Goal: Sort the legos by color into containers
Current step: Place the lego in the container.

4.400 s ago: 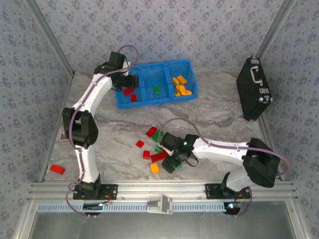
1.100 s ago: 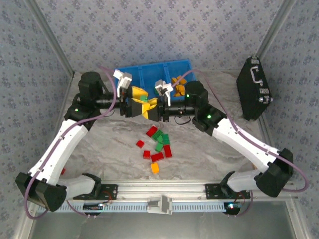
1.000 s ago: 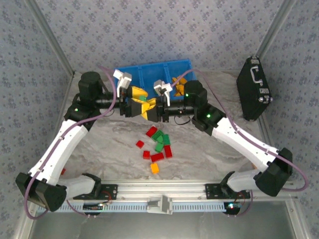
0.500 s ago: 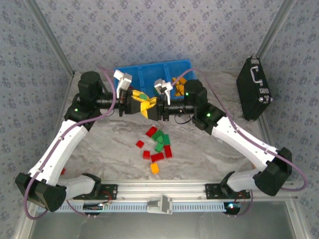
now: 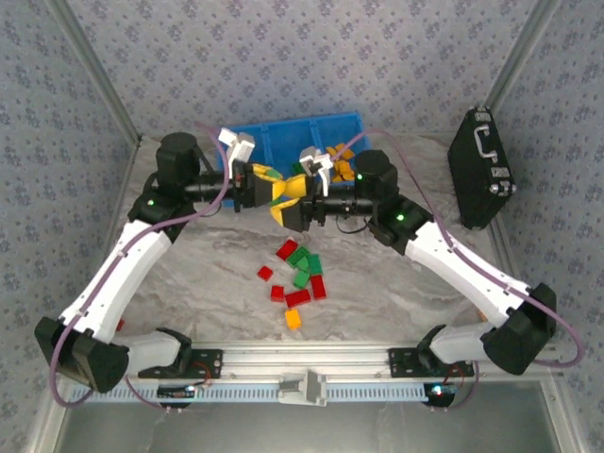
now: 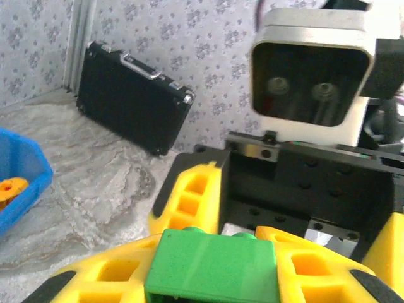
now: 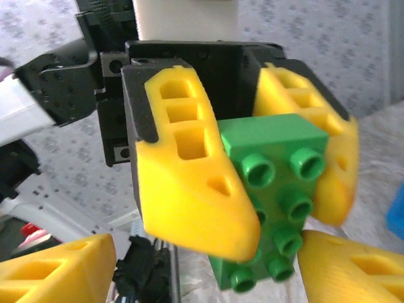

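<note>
Top view: left hand [image 5: 272, 181] and right hand [image 5: 288, 203] were tip to tip in the air just in front of the tray [image 5: 278, 137], with red, green and orange legos [image 5: 300, 274] loose on the desk [image 5: 217, 255] nearer the bases. Left wrist view: own fingers were clamped on a green brick [image 6: 211, 268], and the right hand's fingers stood spread to either side. Right wrist view: same brick pinched between the left hand's fingers; own fingers apart, holding nothing.
</note>
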### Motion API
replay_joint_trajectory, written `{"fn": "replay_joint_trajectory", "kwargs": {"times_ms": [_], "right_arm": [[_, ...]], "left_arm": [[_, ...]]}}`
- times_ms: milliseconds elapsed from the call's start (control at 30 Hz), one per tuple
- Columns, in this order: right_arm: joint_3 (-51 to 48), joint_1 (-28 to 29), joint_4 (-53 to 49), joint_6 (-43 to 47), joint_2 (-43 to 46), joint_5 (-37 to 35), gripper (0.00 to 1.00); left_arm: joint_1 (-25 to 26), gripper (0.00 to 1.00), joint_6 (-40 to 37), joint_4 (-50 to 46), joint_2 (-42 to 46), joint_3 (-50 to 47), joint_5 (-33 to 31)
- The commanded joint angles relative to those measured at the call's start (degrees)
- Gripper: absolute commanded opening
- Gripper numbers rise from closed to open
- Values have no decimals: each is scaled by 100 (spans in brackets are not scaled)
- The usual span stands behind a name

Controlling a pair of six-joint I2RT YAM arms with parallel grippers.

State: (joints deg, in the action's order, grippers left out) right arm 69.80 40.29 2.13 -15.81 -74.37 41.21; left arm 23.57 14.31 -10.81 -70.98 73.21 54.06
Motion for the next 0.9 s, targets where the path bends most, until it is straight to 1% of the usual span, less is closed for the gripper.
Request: {"fn": "replay_joint_trajectory", "kwargs": {"times_ms": [0,67,133,200,267,300,400,533,700,867], "right_arm": [[-345,-157,-824,369,426,-324,79],[-466,-162,-1423,619,564,-611,80],[-661,-166,-1853,723,678,-860,80],[-905,-158,-2123,725,810,-1067,80],[-1116,-153,-2262,690,924,-1265,80],[-1216,-136,-2323,676,978,-1376,80],[-1423,-45,-2486,658,1013,-1898,80],[-1513,218,-2688,660,746,-2751,80],[-1602,483,-2769,518,299,-2917,80],[-1663,939,-2716,568,175,-2942,80]], "left_arm": [[-79,18,84,277,-333,345,-897],[-81,18,100,347,-591,532,-1298],[-87,18,98,219,-931,811,-1836],[-87,18,88,-378,-1504,1411,-2496],[-77,18,50,-1327,-2234,2284,-2974],[-49,17,-15,-1716,-2609,2756,-3087],[122,17,-250,-2207,-3485,3658,-3561],[207,19,-280,-2961,-4684,5044,-3818],[218,25,-154,-3522,-5935,6167,-4218],[218,26,-61,-3928,-6897,6972,-4221]]}}
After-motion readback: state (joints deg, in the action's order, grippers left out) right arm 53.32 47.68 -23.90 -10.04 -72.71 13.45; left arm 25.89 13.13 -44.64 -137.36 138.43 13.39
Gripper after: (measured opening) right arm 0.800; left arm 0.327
